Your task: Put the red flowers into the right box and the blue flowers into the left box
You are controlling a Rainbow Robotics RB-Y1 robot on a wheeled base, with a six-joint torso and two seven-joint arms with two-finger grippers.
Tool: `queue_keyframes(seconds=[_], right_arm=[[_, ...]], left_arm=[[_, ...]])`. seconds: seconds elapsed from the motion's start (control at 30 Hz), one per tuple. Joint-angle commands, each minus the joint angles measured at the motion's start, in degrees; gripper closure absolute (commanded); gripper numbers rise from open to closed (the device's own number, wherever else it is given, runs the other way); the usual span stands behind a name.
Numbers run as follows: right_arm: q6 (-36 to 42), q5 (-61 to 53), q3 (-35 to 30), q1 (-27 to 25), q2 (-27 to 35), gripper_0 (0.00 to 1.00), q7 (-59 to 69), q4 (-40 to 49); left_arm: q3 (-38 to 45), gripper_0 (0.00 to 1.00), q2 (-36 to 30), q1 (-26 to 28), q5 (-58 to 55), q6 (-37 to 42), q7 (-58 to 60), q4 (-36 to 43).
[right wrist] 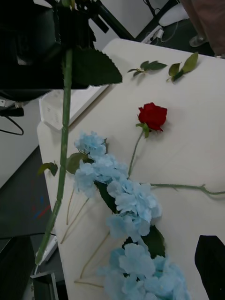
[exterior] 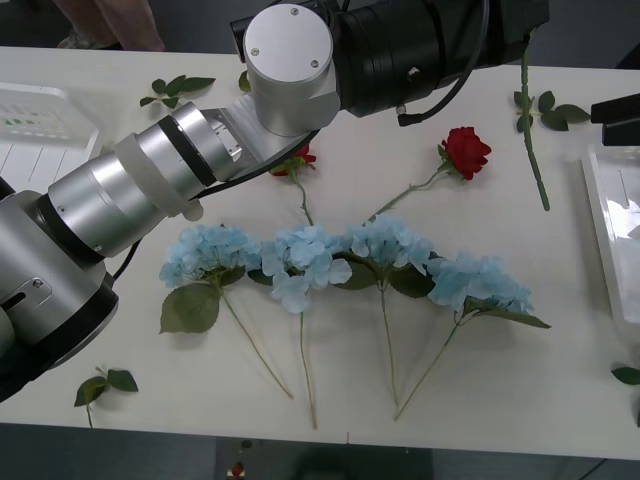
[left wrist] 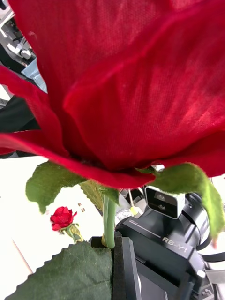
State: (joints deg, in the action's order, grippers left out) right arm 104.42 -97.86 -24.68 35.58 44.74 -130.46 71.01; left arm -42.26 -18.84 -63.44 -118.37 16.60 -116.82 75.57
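My left gripper (left wrist: pixel 110 244) is shut on the green stem of a red flower (left wrist: pixel 126 84), whose head looms close to the wrist camera. In the front view that stem (exterior: pixel 533 140) hangs over the table's far right, near the right box (exterior: pixel 612 235). Two more red flowers lie on the table, one in the open (exterior: pixel 467 150) and one half under my left arm (exterior: pixel 298 160). Several blue flowers (exterior: pixel 340 260) lie in a row across the middle (right wrist: pixel 126 197). The left box (exterior: pixel 40 130) stands at the far left. My right gripper (exterior: pixel 615 108) waits at the right edge.
Loose green leaf sprigs lie at the far left (exterior: pixel 175 90), the near left corner (exterior: pixel 105 385) and the near right edge (exterior: pixel 628 375). My left arm (exterior: pixel 150 180) reaches diagonally across the table's left and far side.
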Motion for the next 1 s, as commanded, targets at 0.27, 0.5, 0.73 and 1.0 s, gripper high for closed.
queue_keyframes(seconds=[0.27, 0.5, 0.73, 1.0], right_arm=[[-0.44, -1.1, -0.54, 5.64, -5.81, 0.0, 12.77, 1.24], [-0.62, -0.93, 0.25, 7.13, -8.27, 0.0, 18.4, 1.24], [-2.55, -0.93, 2.62, 7.13, -9.41, 0.0, 19.1, 1.24], [-4.57, -0.93, 4.03, 7.22, -10.47, 1.0, 20.42, 1.24]], left_arm=[[0.51, 1.0, 0.56, -2.74, -0.01, -0.6, -1.39, 0.64], [0.51, 1.0, 0.56, -2.74, -0.01, -0.6, -1.39, 0.64], [0.51, 1.0, 0.56, -2.74, -0.01, -0.6, -1.39, 0.64], [0.51, 1.0, 0.56, -2.74, -0.01, -0.6, -1.39, 0.64]])
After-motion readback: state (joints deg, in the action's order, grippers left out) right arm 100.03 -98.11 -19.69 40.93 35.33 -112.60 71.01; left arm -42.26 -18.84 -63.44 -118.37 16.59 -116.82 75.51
